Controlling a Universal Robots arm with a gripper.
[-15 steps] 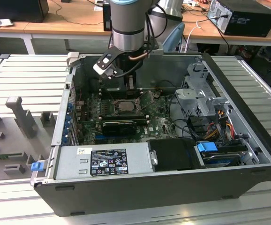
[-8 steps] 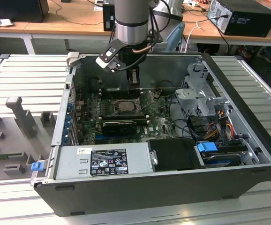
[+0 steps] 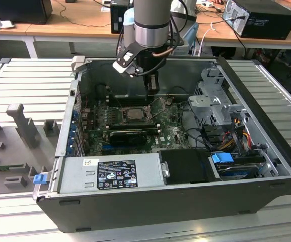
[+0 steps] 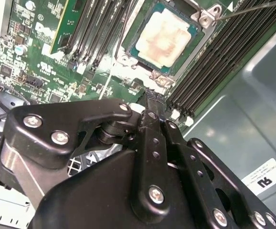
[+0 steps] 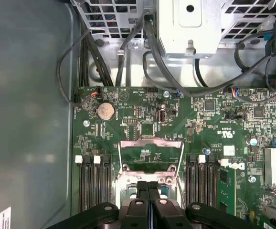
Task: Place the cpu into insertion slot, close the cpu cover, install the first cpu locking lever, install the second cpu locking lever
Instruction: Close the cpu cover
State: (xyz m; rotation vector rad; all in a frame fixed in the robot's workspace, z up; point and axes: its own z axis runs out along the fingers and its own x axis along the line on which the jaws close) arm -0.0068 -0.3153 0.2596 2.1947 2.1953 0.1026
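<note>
The cpu [image 4: 169, 36], a small square chip with a stained silver top, lies flat in the insertion slot [image 3: 134, 114] on the green motherboard. Its green edges show all round. The cpu cover [image 5: 151, 143], a thin silvery frame, stands raised and open, with the board showing through its cut-out. A thin metal lever rod [image 4: 252, 9] sticks out beside the socket. My gripper [image 3: 152, 86] hangs inside the open computer case, just above the socket's edge. Both wrist views show the gripper [image 4: 150, 98] [image 5: 149, 185] with its black fingers pressed together, shut on nothing.
Black memory slots [image 5: 92, 183] flank the socket on both sides. A grey power supply box [image 3: 110, 174] fills the near side of the case. A metal drive cage [image 3: 213, 101] with cables [image 5: 176, 71] stands at the exterior view's right, and a black card [image 3: 128, 135] lies beside the socket.
</note>
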